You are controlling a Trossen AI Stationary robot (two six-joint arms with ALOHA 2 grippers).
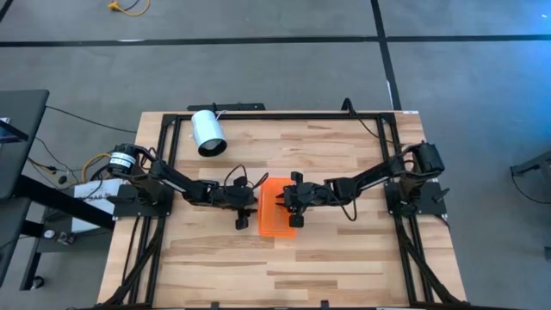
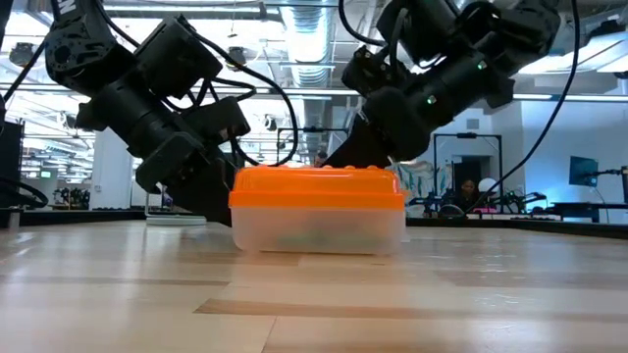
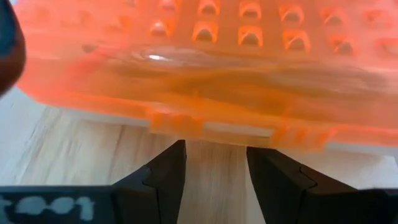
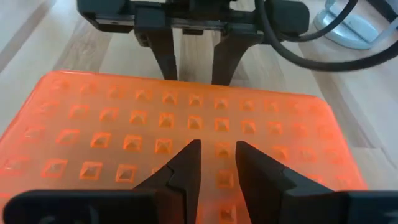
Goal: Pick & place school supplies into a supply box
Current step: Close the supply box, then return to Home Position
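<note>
between both claws sits the supply box [image 1: 275,207].

the supply box [image 2: 318,211] has a bright orange lid [image 4: 180,134] patterned with rows of small raised squares, over a cloudy clear base. the table [image 1: 327,258] is pale wood in light and tan planks. both arms and their fingers [image 3: 163,180] are black. a white cylinder [image 1: 207,132] has a dark end.

left gripper [image 1: 242,209] parted, right gripper [image 1: 293,207] parted
</note>
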